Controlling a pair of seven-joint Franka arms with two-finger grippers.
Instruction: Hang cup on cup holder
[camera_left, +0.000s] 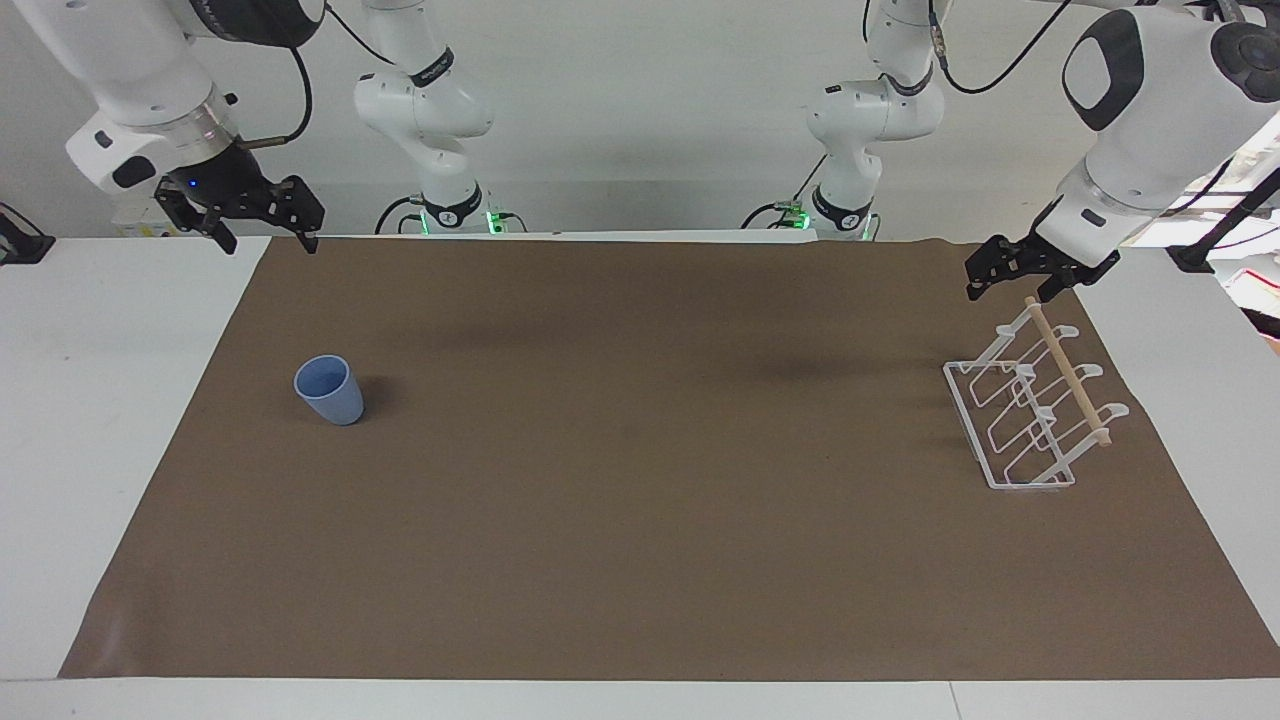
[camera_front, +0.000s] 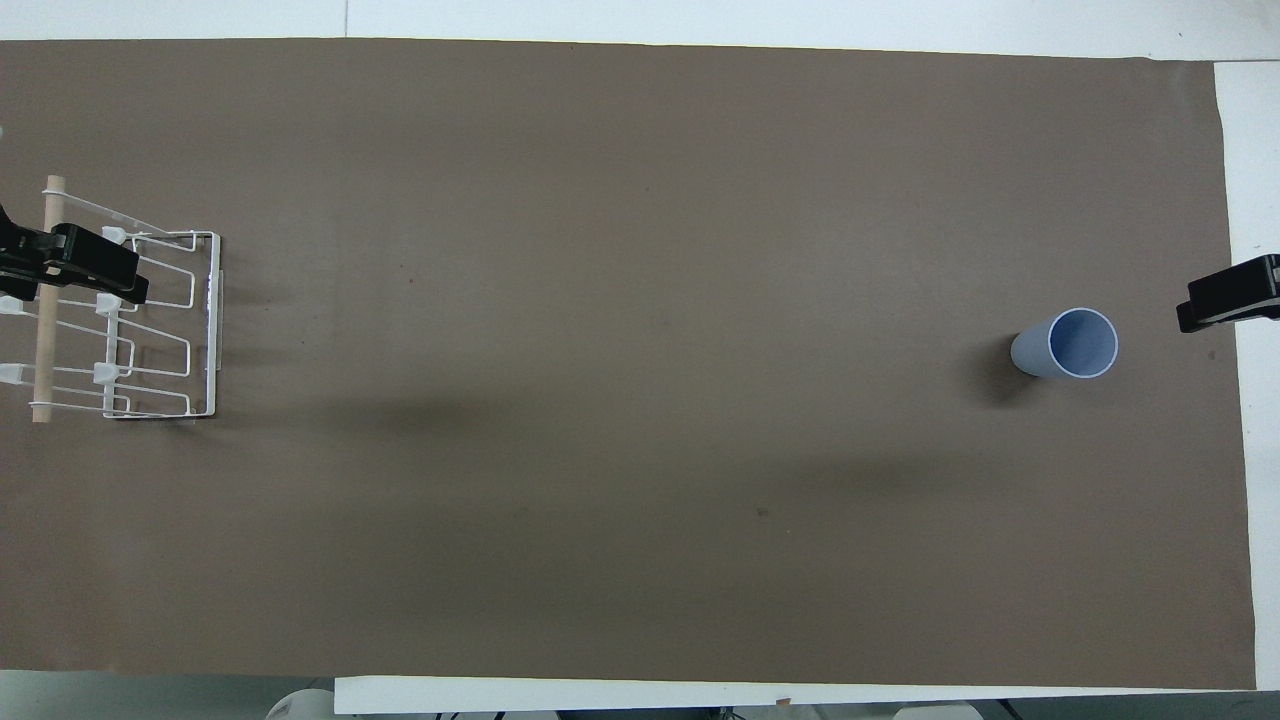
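The light-blue cup (camera_left: 330, 390) stands upright, mouth up, on the brown mat toward the right arm's end of the table; it also shows in the overhead view (camera_front: 1066, 344). The white wire cup holder (camera_left: 1010, 440) with its wooden dowel (camera_left: 1068, 372) stands toward the left arm's end and holds no cup; it also shows in the overhead view (camera_front: 205, 330). My left gripper (camera_left: 1010, 292) hangs open in the air over the holder, not touching it; it also shows in the overhead view (camera_front: 125, 280). My right gripper (camera_left: 268, 243) hangs open over the mat's edge, apart from the cup; it also shows in the overhead view (camera_front: 1195, 312).
The brown mat (camera_left: 640, 520) covers most of the white table (camera_left: 110, 420). The two arm bases (camera_left: 450, 210) stand at the table's robot end. Nothing else lies on the mat.
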